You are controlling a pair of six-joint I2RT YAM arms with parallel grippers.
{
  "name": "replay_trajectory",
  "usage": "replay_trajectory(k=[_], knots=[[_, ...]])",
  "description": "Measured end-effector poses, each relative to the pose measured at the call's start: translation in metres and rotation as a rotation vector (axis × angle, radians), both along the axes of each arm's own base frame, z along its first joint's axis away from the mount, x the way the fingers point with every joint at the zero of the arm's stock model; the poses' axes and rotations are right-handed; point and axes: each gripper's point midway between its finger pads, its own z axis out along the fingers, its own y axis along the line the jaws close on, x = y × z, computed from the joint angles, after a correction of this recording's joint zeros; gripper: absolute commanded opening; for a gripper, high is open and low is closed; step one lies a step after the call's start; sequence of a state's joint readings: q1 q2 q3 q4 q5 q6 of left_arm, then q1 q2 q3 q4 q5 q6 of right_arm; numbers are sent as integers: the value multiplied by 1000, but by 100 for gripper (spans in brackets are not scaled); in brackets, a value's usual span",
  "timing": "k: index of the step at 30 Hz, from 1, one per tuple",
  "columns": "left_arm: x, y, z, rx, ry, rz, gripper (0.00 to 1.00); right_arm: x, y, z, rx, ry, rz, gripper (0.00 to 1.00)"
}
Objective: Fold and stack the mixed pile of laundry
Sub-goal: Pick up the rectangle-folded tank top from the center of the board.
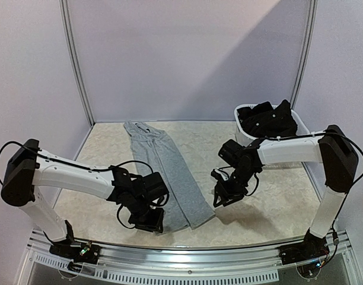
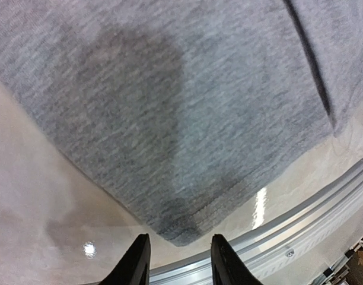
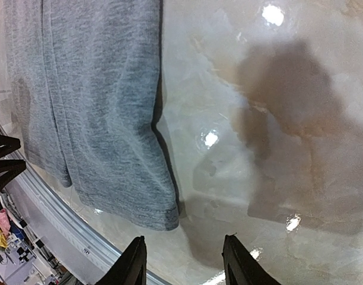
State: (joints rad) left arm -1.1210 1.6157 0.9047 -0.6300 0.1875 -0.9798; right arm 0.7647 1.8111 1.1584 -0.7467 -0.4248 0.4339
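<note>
Seen from above, the left end effector (image 1: 148, 218) covers the near left hem corner of the light grey sleeveless top (image 1: 169, 169), and its fingers are hidden under its own wrist. Far to the right of the grey top, a white laundry basket (image 1: 241, 132) is partly cut off by the right arm. The black garment (image 1: 267, 119) heaped in it is too dark for its shape to be made out. The grey top lies flat on the tabletop (image 1: 270, 199) as a long narrow strip, folded lengthwise, hem toward the arms.

In the left wrist view the fingers stand apart, with the hem corner just reaching between their tips. Whether they touch the cloth cannot be told. The right end effector (image 3: 181, 261) hangs just right of the grey top's hem, fingers apart, holding nothing, over bare tabletop.
</note>
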Motion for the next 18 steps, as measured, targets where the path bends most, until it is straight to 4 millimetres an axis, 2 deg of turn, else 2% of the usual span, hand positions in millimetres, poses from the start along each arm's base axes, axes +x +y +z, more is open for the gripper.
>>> replay_trajectory(k=[7,10,13,18], knots=[[0,4,-11,57,-10,14,31,-3,0,-1,3,3,11,48],[1,5,-15,74,-11,17,24,-9,2,-1,12,8,32,48],[4,-1,-16,73,-12,14,12,-14,4,2,24,7,52,48],[4,-6,-17,65,-11,21,5,-17,6,3,36,5,65,49]])
